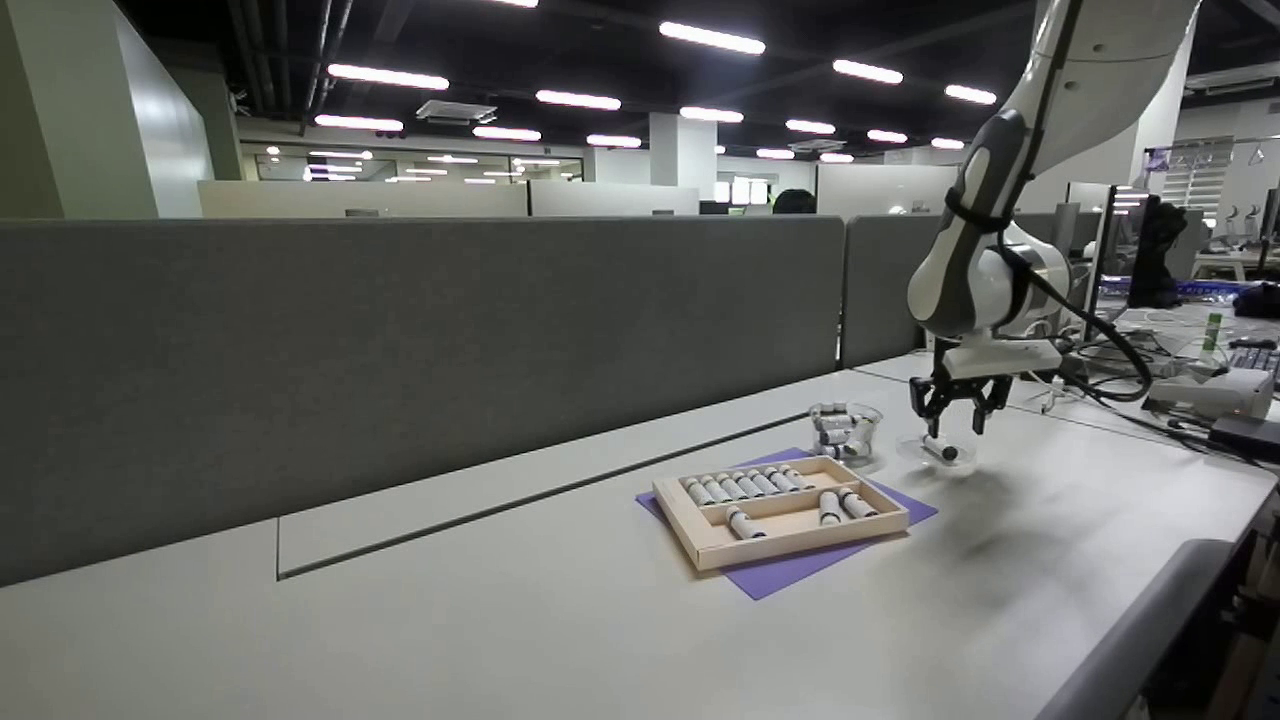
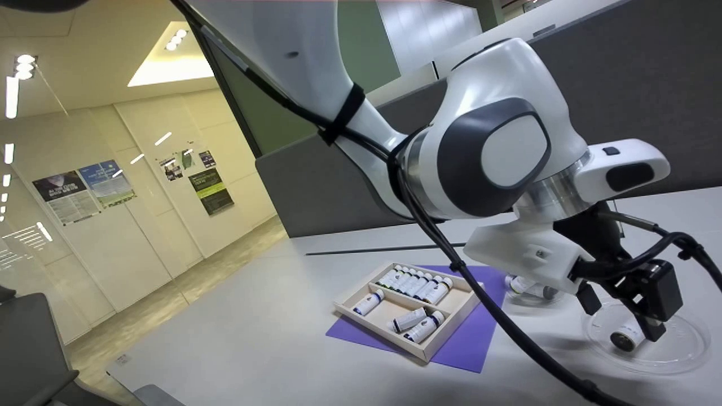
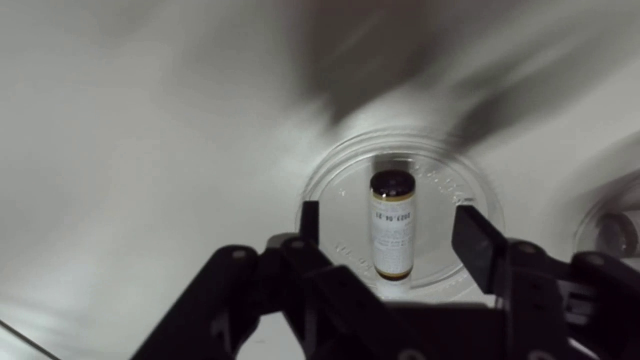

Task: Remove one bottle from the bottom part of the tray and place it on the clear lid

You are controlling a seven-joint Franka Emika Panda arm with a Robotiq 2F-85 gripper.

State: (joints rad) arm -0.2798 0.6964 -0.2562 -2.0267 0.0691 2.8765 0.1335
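Observation:
The light wooden tray point(image 1: 800, 543) has two compartments; it also shows in an exterior view point(image 2: 383, 334). One compartment holds a row of several white-labelled bottles point(image 1: 740, 486). The nearer one holds three loose bottles, one point(image 1: 744, 523) apart from the other two point(image 2: 424, 327). The clear round lid point(image 1: 908, 453) lies flat on the table; it also shows in the wrist view point(image 3: 440, 240). One bottle point(image 3: 392, 230) with a dark end lies on its side on it. My gripper point(image 3: 388, 217) is open above the lid, a finger on each side of this bottle, touching neither side.
A purple sheet point(image 1: 770, 577) lies under the tray. A clear cup point(image 1: 846, 435) with several bottles stands between tray and lid; its edge shows at the right of the wrist view point(image 3: 612, 232). A grey partition point(image 1: 420, 380) runs behind the table. Cables point(image 2: 479, 299) hang along the arm.

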